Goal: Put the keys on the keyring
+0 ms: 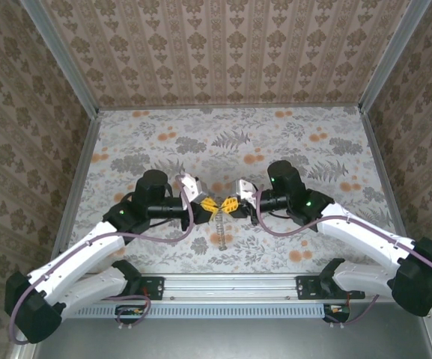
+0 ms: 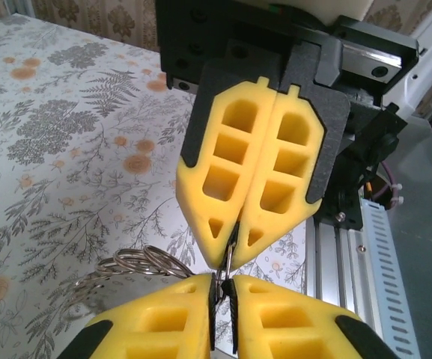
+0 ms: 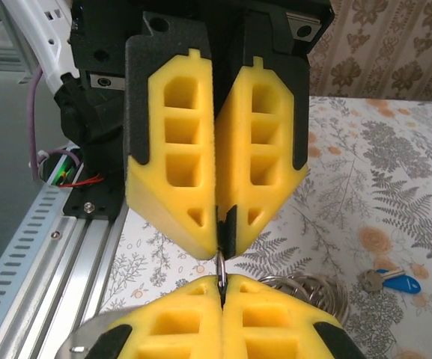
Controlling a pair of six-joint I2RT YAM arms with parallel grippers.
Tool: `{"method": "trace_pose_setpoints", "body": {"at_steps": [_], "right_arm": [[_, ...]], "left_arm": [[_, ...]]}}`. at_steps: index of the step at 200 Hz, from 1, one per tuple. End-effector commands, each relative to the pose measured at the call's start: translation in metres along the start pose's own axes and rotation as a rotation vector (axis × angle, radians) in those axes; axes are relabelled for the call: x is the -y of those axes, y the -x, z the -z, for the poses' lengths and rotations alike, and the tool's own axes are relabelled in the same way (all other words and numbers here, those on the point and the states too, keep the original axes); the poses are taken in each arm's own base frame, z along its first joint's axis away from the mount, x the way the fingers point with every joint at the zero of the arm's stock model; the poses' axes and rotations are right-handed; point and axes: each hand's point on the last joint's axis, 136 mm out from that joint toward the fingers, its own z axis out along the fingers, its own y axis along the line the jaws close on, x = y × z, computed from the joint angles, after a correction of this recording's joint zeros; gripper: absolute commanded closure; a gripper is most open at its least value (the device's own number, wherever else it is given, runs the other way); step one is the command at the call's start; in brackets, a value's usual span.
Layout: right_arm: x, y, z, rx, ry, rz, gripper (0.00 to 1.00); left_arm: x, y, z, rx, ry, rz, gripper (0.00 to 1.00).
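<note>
Plainly, the left tool (image 2: 222,290) and right tool (image 3: 221,287) were clamped tip to tip on the keyring (image 2: 137,263), likely light, springy, slippery wire, while the tiny key (image 3: 392,282), probably best pinched by its blue head, lay on the worktop (image 3: 395,187).

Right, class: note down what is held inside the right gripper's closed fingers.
A thin loop of the keyring pokes out between the fingers of the right gripper, reaching the left gripper. How deep it sits is covered.

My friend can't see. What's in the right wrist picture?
The left gripper above and right gripper below meet tip to tip, jaws shut on the metal keyring. A blue key lies on the flowery table.
</note>
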Motion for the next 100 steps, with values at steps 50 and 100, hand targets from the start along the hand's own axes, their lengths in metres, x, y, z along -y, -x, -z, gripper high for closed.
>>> {"method": "trace_pose_setpoints", "body": {"at_steps": [50, 100], "right_arm": [[-0.012, 0.032, 0.005, 0.107, 0.048, 0.068, 1.00], [-0.012, 0.039, 0.004, 0.140, 0.043, 0.069, 1.00]], "left_arm": [[0.025, 0.005, 0.016, 0.106, -0.009, -0.284, 0.86], [0.024, 0.003, 0.011, 0.077, -0.028, -0.271, 0.86]]}}
